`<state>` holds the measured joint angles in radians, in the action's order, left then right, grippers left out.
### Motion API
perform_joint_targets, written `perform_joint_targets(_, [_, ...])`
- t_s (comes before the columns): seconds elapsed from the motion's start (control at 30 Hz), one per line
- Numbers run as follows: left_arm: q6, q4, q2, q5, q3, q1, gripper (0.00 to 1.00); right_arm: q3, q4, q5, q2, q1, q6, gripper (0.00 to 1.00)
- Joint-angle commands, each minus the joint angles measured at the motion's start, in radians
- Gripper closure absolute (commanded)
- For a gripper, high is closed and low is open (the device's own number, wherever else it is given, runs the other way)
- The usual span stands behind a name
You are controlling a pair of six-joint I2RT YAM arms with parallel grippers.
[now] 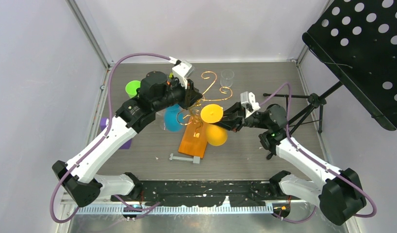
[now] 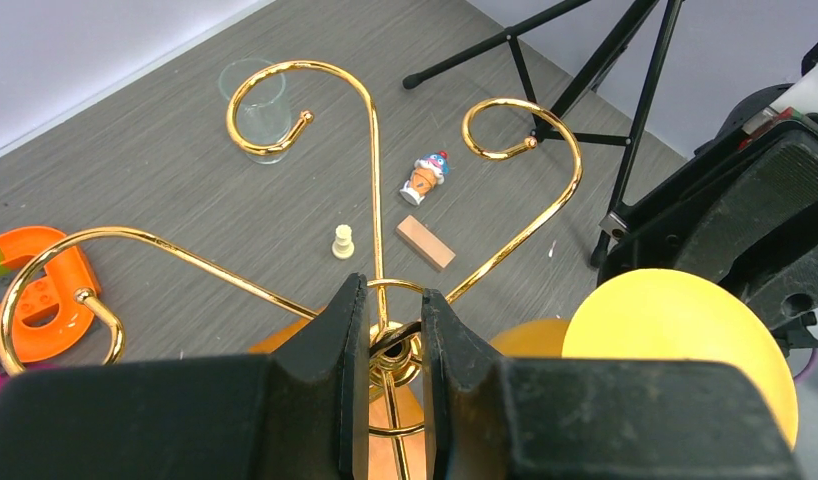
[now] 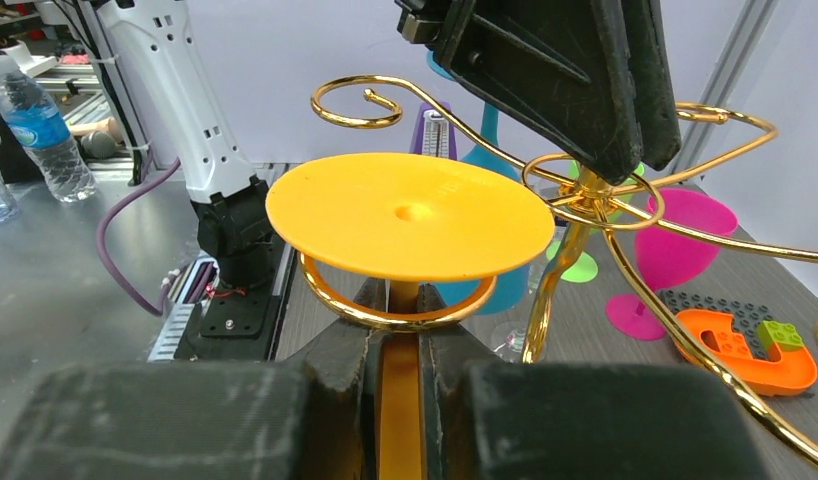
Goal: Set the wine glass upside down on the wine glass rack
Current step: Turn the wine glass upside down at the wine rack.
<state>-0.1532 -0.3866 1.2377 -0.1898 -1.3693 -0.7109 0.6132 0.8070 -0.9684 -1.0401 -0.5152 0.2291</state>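
Observation:
The yellow wine glass (image 1: 211,113) hangs upside down, foot on top and bowl (image 1: 216,134) below. My right gripper (image 1: 225,120) is shut on its stem (image 3: 400,400), just under the flat foot (image 3: 410,215). A gold curl (image 3: 330,290) of the wine glass rack (image 1: 208,92) rings the stem right below the foot. The rack's orange base (image 1: 194,141) lies on the table. My left gripper (image 1: 192,99) is shut on the top of the rack's twisted stem (image 2: 387,345), with its scrolled arms (image 2: 370,130) spreading beyond.
A blue glass (image 1: 173,119), a green glass (image 1: 133,88), a clear tumbler (image 1: 227,77) and a pink glass (image 3: 675,240) stand around the rack. A grey bar (image 1: 184,158) lies in front. Small toys (image 2: 428,175) and an orange block piece (image 3: 750,350) lie behind. A music stand tripod (image 1: 308,104) is at right.

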Motion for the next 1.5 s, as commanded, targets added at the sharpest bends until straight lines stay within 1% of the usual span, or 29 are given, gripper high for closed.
perform_joint_targets(0.0, [-0.009, -0.021, 0.028, 0.025, 0.016, 0.014, 0.90, -0.018, 0.110, -0.033, 0.056, -0.014, 0.020, 0.94])
perform_joint_targets(0.07, [-0.008, -0.022, 0.024, 0.025, 0.018, 0.015, 0.90, -0.037, 0.111, 0.018, 0.080, -0.014, 0.014, 0.94])
perform_joint_targets(0.13, [-0.007, -0.023, 0.022, 0.025, 0.019, 0.017, 0.90, -0.054, 0.108, 0.102, 0.105, -0.014, 0.007, 0.94])
perform_joint_targets(0.33, [-0.006, -0.019, 0.016, 0.024, 0.023, 0.019, 0.90, -0.090, 0.047, 0.292, 0.175, -0.014, -0.027, 0.94])
perform_joint_targets(0.4, [-0.008, -0.016, 0.014, 0.024, 0.026, 0.019, 0.90, -0.089, -0.003, 0.357, 0.188, -0.014, -0.034, 0.94])
perform_joint_targets(0.47, [-0.009, -0.011, 0.013, 0.021, 0.031, 0.019, 0.90, -0.067, -0.064, 0.395, 0.185, -0.014, -0.050, 0.93])
perform_joint_targets(0.6, [-0.013, -0.003, 0.009, 0.018, 0.036, 0.019, 0.90, -0.010, -0.197, 0.409, 0.152, -0.014, -0.096, 0.92])
perform_joint_targets(0.8, [-0.014, 0.008, -0.002, 0.018, 0.048, 0.019, 0.90, 0.017, -0.287, 0.420, 0.110, -0.013, -0.123, 0.88])
perform_joint_targets(0.87, [-0.013, 0.008, -0.003, 0.020, 0.048, 0.019, 0.90, 0.016, -0.303, 0.419, 0.107, -0.014, -0.138, 0.81])
perform_joint_targets(0.9, [-0.013, 0.008, -0.003, 0.019, 0.047, 0.019, 0.89, 0.015, -0.307, 0.421, 0.112, -0.015, -0.141, 0.74])
perform_joint_targets(0.93, [-0.013, 0.008, -0.003, 0.019, 0.047, 0.018, 0.89, 0.011, -0.312, 0.422, 0.116, -0.015, -0.148, 0.72])
perform_joint_targets(1.0, [-0.013, 0.008, -0.006, 0.019, 0.044, 0.019, 0.87, 0.003, -0.315, 0.432, 0.135, -0.014, -0.159, 0.63])
perform_joint_targets(1.03, [-0.013, 0.008, -0.005, 0.019, 0.043, 0.019, 0.86, 0.000, -0.316, 0.437, 0.149, -0.014, -0.164, 0.61])
perform_joint_targets(1.07, [-0.014, 0.009, -0.006, 0.019, 0.043, 0.019, 0.85, -0.007, -0.317, 0.446, 0.158, -0.014, -0.174, 0.55])
perform_joint_targets(1.13, [-0.015, 0.009, -0.007, 0.017, 0.041, 0.019, 0.84, -0.016, -0.324, 0.459, 0.187, -0.014, -0.189, 0.48])
perform_joint_targets(1.27, [-0.016, 0.008, -0.011, 0.019, 0.037, 0.019, 0.82, -0.030, -0.352, 0.480, 0.262, -0.014, -0.214, 0.38])
perform_joint_targets(1.47, [-0.015, 0.009, -0.020, 0.022, 0.032, 0.019, 0.67, -0.043, -0.407, 0.515, 0.360, -0.014, -0.224, 0.23])
